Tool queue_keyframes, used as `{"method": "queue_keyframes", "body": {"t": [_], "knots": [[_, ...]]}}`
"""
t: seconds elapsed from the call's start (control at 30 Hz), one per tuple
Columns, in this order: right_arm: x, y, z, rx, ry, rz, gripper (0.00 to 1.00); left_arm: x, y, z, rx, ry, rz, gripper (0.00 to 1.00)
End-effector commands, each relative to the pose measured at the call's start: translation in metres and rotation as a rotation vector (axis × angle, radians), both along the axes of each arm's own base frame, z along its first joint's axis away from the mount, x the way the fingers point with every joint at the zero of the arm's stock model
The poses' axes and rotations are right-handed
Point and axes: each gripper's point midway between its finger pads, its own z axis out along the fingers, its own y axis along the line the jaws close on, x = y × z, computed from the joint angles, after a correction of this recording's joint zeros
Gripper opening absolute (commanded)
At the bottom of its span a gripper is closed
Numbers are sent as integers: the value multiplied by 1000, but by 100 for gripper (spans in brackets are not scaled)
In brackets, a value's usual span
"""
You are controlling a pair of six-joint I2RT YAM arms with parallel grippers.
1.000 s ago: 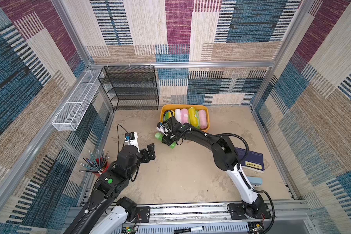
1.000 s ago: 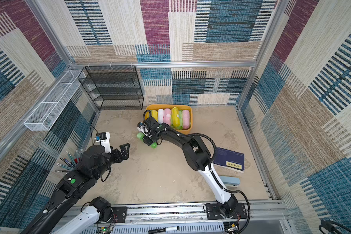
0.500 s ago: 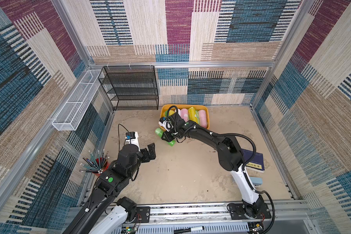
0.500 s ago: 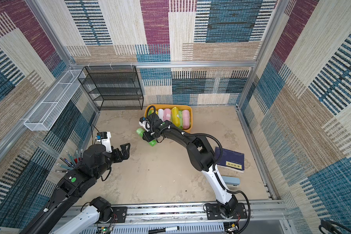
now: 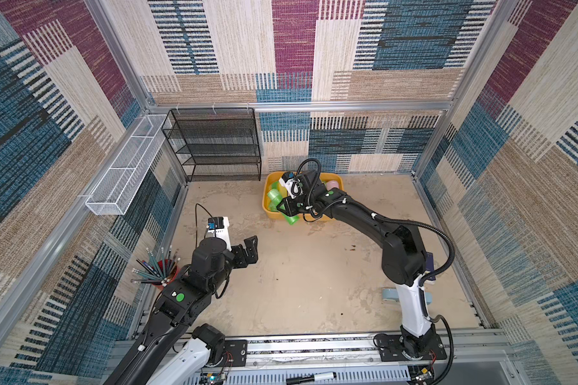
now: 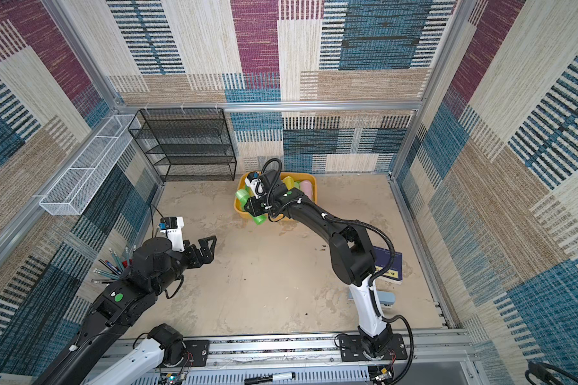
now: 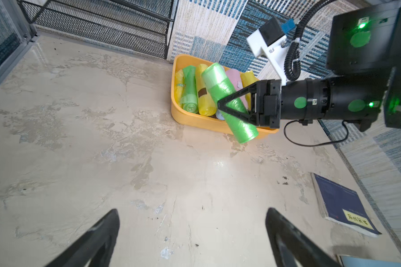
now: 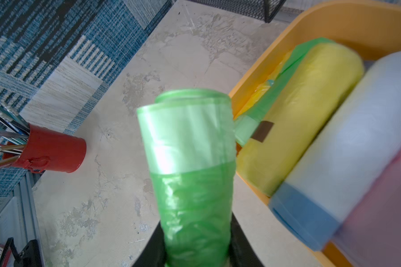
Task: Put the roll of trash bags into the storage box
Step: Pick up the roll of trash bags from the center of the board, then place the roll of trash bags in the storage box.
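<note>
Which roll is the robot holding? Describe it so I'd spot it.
Beside the black shelf rack at the back wall sits an orange tub of coloured rolls. The right gripper pinches a green roll, tilted over the tub's front rim; the others lie flat inside.

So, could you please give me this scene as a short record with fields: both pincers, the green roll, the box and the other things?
right pincer: shut on the green roll
left pincer: open, empty, over the table
green roll: tilted, crossing the near wall of the storage box, one end outside it
storage box: orange-yellow, holds other rolls in yellow, green, pink and pale blue
task state: roll not yet released
around: red pencil cup, blue book, black mesh rack, white wire basket
</note>
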Motion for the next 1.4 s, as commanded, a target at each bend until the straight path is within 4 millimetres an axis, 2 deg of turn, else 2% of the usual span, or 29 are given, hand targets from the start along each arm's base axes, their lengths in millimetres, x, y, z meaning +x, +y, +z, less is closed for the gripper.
{"method": "queue_keyframes", "body": {"t": [0.0,0.1,0.3,0.47,0.6,0.7,0.73,0.77,0.93,1.13,1.2,1.27,1.37], "knots": [[11,-9,32,81,-59,-27,29,6,-12,9,-47,-10,-35,98],[25,-38,45,82,-90,-98,29,11,-25,8,-75,1,-73,98],[58,-114,63,92,-143,-319,30,22,-45,1,-106,40,-130,98],[76,-161,63,142,-136,-453,30,28,-59,-1,-128,65,-174,99],[90,-182,41,164,-79,-511,31,31,-64,-3,-137,73,-187,98],[103,-191,25,167,-46,-544,31,32,-64,-6,-133,78,-183,98],[105,-194,12,160,-14,-553,31,33,-64,-6,-133,80,-183,98],[111,-194,15,171,-14,-553,31,34,-65,-6,-132,80,-183,99],[117,-186,-2,198,40,-523,32,35,-64,-6,-126,79,-174,99],[123,-183,-24,189,82,-513,43,40,-63,-10,-99,91,-166,99],[124,-179,-30,198,105,-501,49,41,-63,-11,-93,95,-163,99],[126,-177,-33,204,119,-493,59,42,-63,-13,-91,99,-159,99],[127,-177,-32,201,116,-496,66,41,-61,-15,-84,102,-154,99]]}}
